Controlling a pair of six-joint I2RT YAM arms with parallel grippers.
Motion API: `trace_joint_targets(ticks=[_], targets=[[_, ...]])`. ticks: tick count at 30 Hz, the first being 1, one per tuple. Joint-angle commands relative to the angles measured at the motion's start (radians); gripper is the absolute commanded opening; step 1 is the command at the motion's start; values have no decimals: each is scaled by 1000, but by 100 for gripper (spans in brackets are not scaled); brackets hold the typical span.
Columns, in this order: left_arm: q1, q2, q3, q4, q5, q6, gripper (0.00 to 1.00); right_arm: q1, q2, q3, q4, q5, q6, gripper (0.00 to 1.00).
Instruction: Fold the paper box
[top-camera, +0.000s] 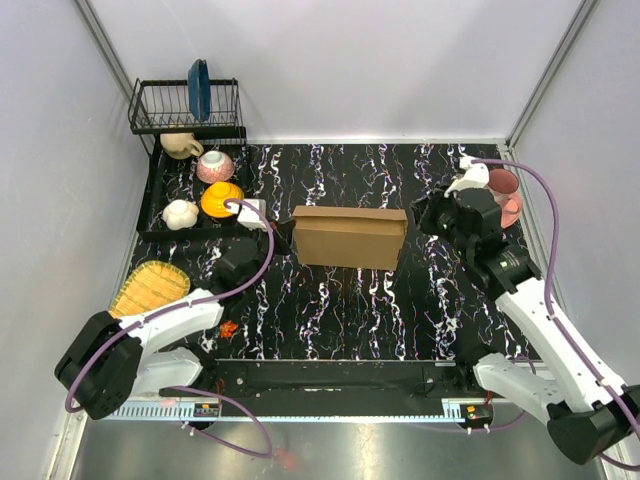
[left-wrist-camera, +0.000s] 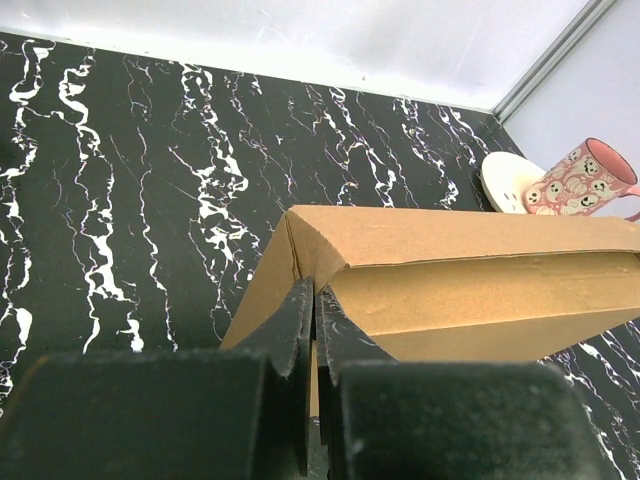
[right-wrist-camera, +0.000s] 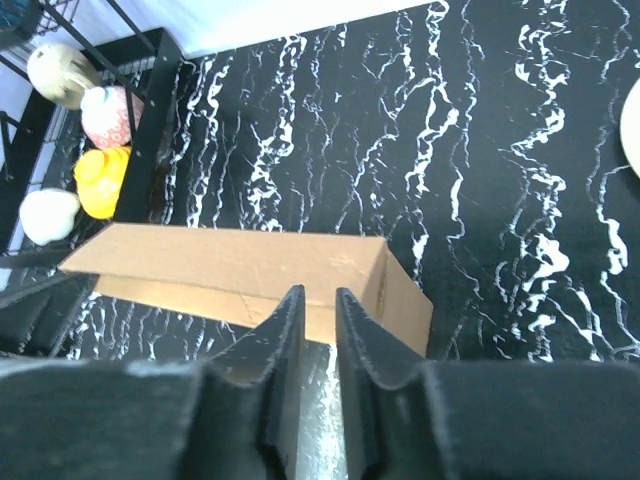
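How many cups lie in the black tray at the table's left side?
4: beige cup farthest, under the rack; pink cup right of it; orange cup nearer; white cup left of the orange one. Others may hide under the rack.

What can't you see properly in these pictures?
Left gripper: in the left wrist view its shut fingers cover the paper box corner, so a pinch can't be told.
Pink mug: same view, cut off by the right edge.
Pale round thing: right wrist view, mostly past the right edge.
Orange-red bit: top view, too small to name.
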Motion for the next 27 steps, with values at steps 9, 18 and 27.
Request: trace_joint_targets(ticks=[9,18,27], targets=[[-6,-1,14,-123,13,13,0,0,211,-163,211,-153,37,0],[-6,-126,44,-308,-47,18,32,-3,214,-295,225,-98,56,0],[24,-223,216,-703,-304,67,52,-1,240,-277,208,-71,53,0]])
